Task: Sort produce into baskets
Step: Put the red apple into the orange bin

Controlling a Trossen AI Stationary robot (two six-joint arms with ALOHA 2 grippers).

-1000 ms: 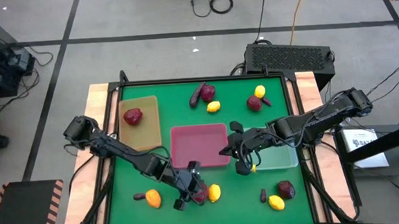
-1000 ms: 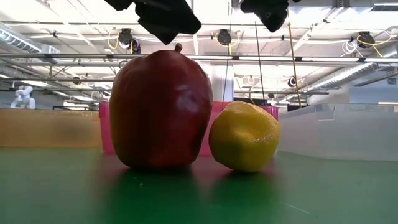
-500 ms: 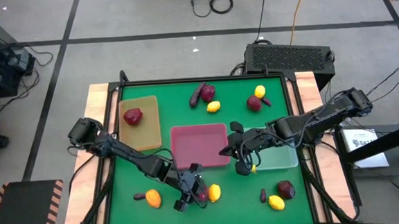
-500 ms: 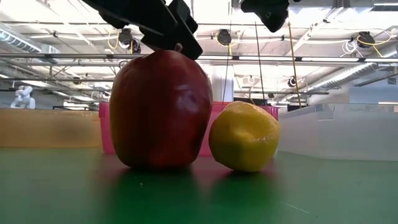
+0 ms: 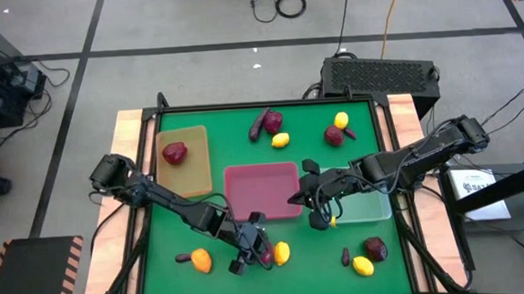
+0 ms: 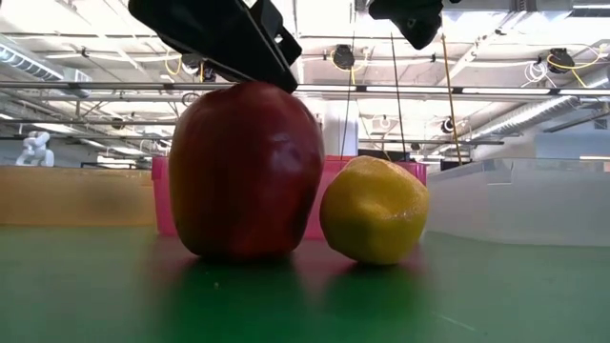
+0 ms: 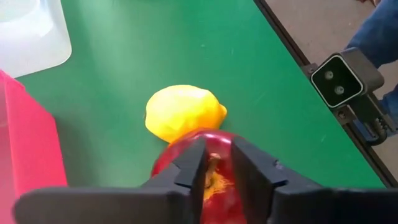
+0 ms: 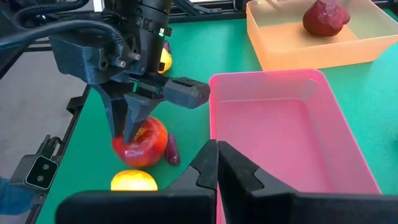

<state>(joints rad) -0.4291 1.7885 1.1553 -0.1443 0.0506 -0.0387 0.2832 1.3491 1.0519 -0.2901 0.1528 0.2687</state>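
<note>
A dark-red apple (image 5: 266, 254) stands on the green table near its front edge, with a yellow lemon (image 5: 281, 252) touching its right side and a small purple eggplant (image 8: 171, 149) beside it. My left gripper (image 7: 217, 163) is right above the apple, narrowly open, one finger on each side of the stem (image 7: 214, 177). My right gripper (image 8: 217, 163) is shut and empty, held above the gap between the pink tray (image 5: 261, 191) and the clear tray (image 5: 366, 209). The tan tray (image 5: 191, 174) holds one apple (image 5: 174, 153). My left gripper comes down on the apple's top (image 7: 186, 152) from above, its fingertips (image 7: 194, 167) on either side of the stem. The apple stands upright on the table. I cannot tell whether the fingertips touch the apple or the stem.
More produce lies along the far edge (image 5: 272, 122) (image 5: 337, 129), at the front left (image 5: 196, 259) and at the front right (image 5: 367, 254). Nothing is seen in the clear tray. A small camera (image 7: 339, 81) sits at the near table edge.
My left gripper has come down from above the apple until its fingers reach the apple's top around the stem. The apple and the lemon have stayed in place. My right gripper has kept still.
</note>
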